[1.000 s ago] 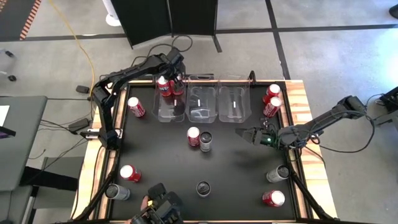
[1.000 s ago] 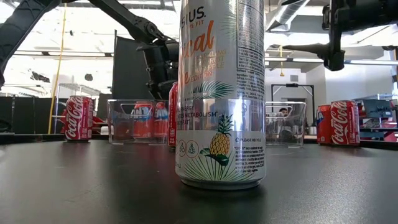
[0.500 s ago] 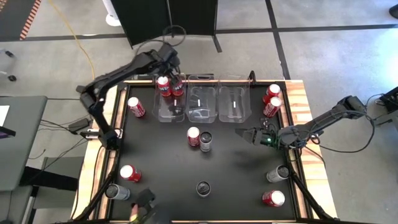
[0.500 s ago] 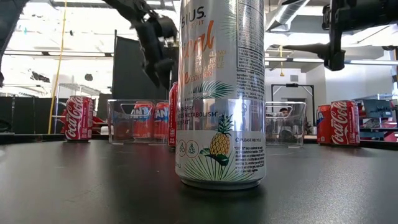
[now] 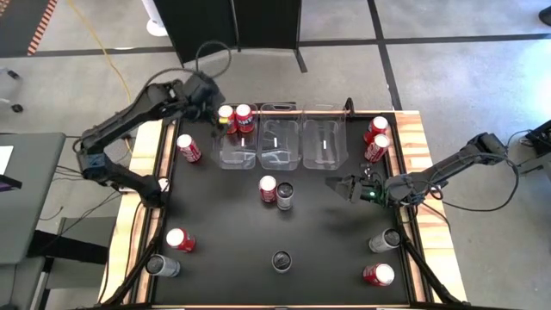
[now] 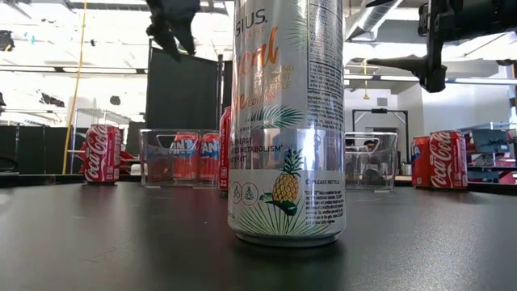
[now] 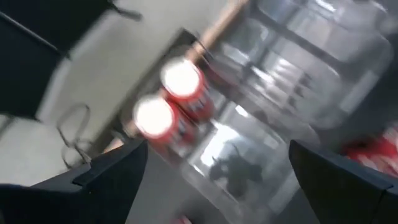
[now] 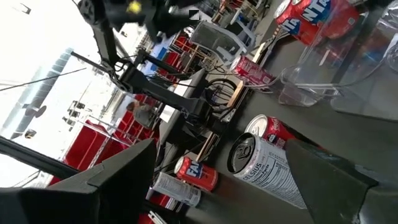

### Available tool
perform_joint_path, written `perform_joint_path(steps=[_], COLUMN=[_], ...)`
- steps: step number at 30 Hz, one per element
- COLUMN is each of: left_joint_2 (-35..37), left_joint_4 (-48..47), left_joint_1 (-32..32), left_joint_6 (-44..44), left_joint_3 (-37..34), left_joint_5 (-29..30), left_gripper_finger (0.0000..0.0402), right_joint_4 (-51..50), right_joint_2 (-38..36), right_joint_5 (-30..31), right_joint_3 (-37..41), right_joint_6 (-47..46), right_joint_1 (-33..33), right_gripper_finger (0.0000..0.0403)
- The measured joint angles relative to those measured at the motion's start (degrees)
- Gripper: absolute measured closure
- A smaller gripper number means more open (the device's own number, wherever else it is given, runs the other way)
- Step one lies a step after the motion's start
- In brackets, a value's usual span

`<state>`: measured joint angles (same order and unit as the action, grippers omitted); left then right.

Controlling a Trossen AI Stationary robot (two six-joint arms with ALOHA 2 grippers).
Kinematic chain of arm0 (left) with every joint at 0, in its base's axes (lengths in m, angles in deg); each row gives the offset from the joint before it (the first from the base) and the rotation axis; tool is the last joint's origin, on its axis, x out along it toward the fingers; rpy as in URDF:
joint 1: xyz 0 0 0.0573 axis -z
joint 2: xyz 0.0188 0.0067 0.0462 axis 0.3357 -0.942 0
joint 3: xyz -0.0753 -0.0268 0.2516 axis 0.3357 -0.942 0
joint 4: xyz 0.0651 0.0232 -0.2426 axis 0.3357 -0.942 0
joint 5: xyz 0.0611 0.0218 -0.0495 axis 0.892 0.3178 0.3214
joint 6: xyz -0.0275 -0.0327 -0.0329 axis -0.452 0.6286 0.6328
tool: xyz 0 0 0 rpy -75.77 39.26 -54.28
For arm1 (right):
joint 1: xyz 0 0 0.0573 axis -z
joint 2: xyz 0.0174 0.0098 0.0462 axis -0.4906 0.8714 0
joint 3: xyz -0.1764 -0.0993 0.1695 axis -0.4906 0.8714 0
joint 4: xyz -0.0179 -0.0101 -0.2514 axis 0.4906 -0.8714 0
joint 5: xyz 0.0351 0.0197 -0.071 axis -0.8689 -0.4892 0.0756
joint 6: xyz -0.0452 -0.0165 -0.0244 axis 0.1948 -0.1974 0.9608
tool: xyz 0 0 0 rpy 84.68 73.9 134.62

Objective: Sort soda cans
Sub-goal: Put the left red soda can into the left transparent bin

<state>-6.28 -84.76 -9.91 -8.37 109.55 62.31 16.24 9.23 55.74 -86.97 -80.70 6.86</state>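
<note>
Left gripper (image 5: 209, 102) wide open, empty, above bin (image 5: 238, 153) holding two red cans (image 5: 235, 118). Right gripper (image 5: 337, 184) open, idle. Next: approach loose can (image 5: 188, 147) vertically, centred.

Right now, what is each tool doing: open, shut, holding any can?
Left tool: open, empty, above the left clear bin holding two red cans.
Right tool: open, empty, over the table's right side.

So there's 3 clear plastic bins (image 5: 280, 143) lined up side by side at the far end of a black table (image 5: 327, 232) with a wooden rim (image 5: 414, 129). Off to the left sits a grey side table (image 5: 30, 198), plus a yellow cable (image 5: 110, 60) trailing across the floor.
</note>
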Motion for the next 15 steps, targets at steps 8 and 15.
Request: perform_joint_path(steps=[8, 15], left_joint_2=[1.9, 1.9], left_joint_4=[-13.0, -16.4], left_joint_1=[14.6, 28.9], left_joint_6=[16.6, 33.5], left_joint_3=[-0.1, -1.4], left_joint_5=[0.0, 1.0], left_gripper_finger=[0.0019, 0.0019], right_joint_4=[-0.1, -0.6], right_joint_2=[0.0, 0.0], right_joint_5=[-7.3, -7.8], right_joint_3=[0.0, 0.0], right_joint_6=[1.2, 3.5], right_joint_1=[2.5, 3.2], right_gripper_finger=[0.003, 0.003])
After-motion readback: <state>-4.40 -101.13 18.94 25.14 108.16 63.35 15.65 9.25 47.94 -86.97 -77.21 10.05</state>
